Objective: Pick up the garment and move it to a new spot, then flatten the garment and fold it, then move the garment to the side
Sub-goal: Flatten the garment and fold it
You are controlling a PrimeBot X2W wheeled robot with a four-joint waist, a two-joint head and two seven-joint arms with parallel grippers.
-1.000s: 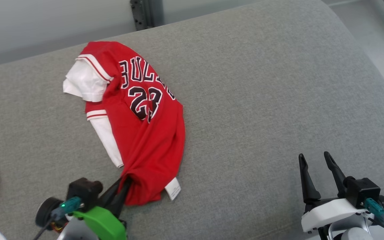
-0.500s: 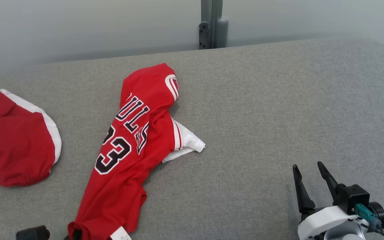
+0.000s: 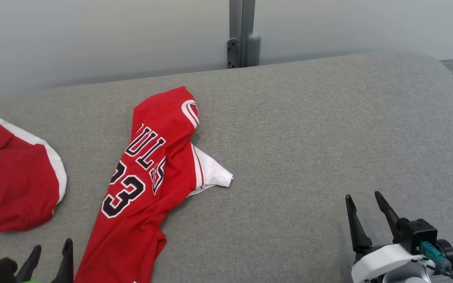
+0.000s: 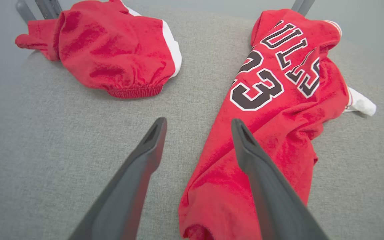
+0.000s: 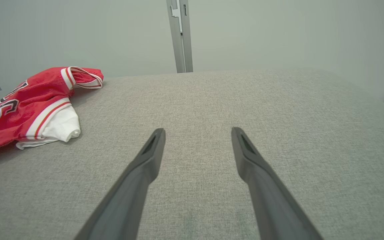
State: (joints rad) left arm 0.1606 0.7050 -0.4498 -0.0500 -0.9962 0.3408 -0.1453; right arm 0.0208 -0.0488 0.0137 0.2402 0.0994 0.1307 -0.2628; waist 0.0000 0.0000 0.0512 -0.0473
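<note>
Crumpled red 23 jersey (image 3: 144, 188) lies on grey cushion (image 3: 309, 137). Left gripper (image 3: 53, 244) spread wide, empty, just beside jersey's hem; right gripper (image 3: 363, 195) equally wide, well apart.

The head camera looks forward and down across the grey cushion (image 3: 309, 137) toward the wall (image 3: 92, 35). Both wrist cameras sit low and close, facing the same wall. All three views share the red jersey (image 3: 144, 184).
</note>
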